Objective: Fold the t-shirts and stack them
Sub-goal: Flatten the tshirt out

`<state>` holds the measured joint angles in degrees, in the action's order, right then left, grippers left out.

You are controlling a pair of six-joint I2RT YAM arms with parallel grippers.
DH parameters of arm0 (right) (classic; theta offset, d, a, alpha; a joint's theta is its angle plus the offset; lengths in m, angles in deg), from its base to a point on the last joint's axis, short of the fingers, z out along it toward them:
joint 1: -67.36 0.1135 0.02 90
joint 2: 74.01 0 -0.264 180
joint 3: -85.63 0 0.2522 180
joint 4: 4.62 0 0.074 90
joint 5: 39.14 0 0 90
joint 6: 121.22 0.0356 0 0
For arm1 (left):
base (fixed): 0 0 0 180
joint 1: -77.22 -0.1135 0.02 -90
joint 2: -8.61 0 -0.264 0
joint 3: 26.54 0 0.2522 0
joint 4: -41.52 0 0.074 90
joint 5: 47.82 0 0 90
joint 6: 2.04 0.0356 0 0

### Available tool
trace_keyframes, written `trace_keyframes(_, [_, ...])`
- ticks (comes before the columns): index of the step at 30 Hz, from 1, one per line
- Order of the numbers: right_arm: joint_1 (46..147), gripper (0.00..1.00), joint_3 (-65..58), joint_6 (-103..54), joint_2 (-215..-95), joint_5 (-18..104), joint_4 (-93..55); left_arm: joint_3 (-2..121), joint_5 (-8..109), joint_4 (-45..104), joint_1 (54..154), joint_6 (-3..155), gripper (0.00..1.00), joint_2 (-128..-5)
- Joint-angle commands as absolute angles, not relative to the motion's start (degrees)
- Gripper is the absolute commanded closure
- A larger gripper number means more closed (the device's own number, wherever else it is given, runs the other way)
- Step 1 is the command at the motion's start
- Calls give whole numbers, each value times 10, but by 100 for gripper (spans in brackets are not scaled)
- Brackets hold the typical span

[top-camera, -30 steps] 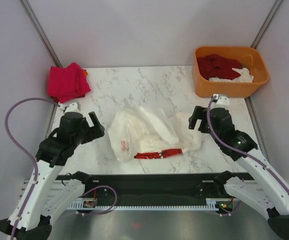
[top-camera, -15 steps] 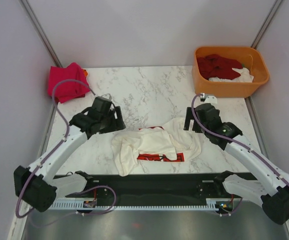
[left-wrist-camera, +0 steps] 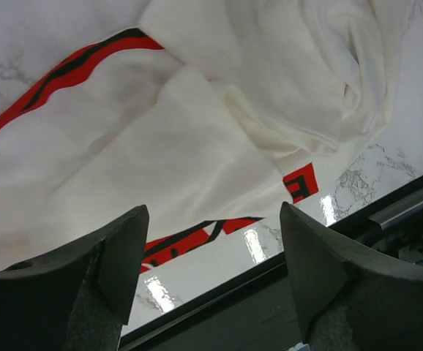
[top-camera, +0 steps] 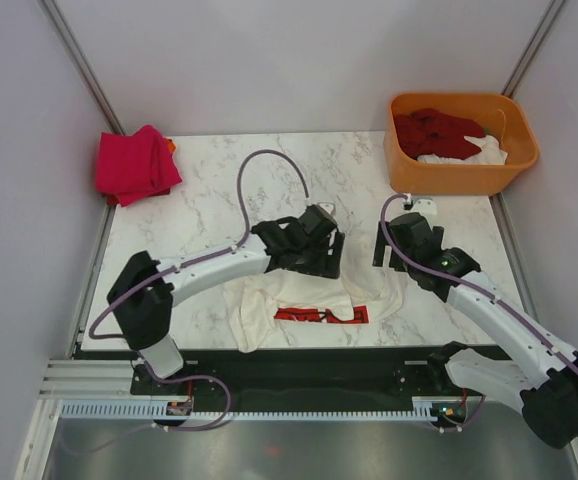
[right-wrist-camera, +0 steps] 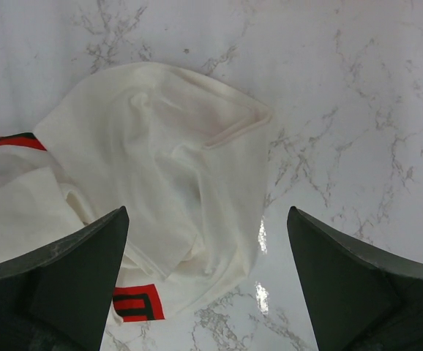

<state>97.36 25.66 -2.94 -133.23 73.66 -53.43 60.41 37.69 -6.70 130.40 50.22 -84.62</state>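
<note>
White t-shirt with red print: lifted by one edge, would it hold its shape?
Probably not: the white t-shirt lies crumpled in soft folds, so it would likely sag. Pushed, it may bunch rather than slide, though the marble table looks glossy.

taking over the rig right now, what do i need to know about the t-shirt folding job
Both open and empty: left end effector above the white printed t-shirt, right end effector above its right side.
Things: white printed t-shirt crumpled at the table's near middle; pink-red t-shirt bundled at the far left corner; dark red t-shirt and a plain white t-shirt in the orange tub, far right.
Done: only the pink-red one looks folded.
Left: fold the printed one and the tub's two, then stack all.
</note>
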Motion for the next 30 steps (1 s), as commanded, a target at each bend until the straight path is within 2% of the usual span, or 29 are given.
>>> trace_keyframes(1, [948, 2, 252, -13, -1323, 782, -548, 655, 330, -39, 1355, 505, 19, -921])
trace_keyframes(5, [916, 2, 249, -27, -1320, 755, -549, 709, 313, -40, 1378, 533, 18, -996])
trace_keyframes(12, [885, 2, 244, -47, -1312, 733, -553, 720, 304, -44, 1405, 536, 15, -1039])
trace_keyframes(17, [879, 2, 242, -47, -1323, 719, -550, 754, 289, -54, 1429, 546, 18, -1075])
trace_keyframes(20, [876, 2, 245, -48, -1320, 719, -549, 777, 269, -69, 1445, 553, 25, -1097])
trace_keyframes(22, [876, 2, 246, -49, -1318, 719, -549, 793, 244, -84, 1453, 549, 35, -1113])
trace_keyframes(26, [873, 2, 247, -50, -1316, 718, -549, 798, 228, -115, 1454, 534, 48, -1124])
trace_keyframes(29, [872, 2, 247, -50, -1320, 717, -548, 792, 219, -121, 1454, 528, 70, -1113])
trace_keyframes(30, [873, 2, 247, -51, -1321, 715, -549, 791, 211, -122, 1454, 527, 82, -1108])
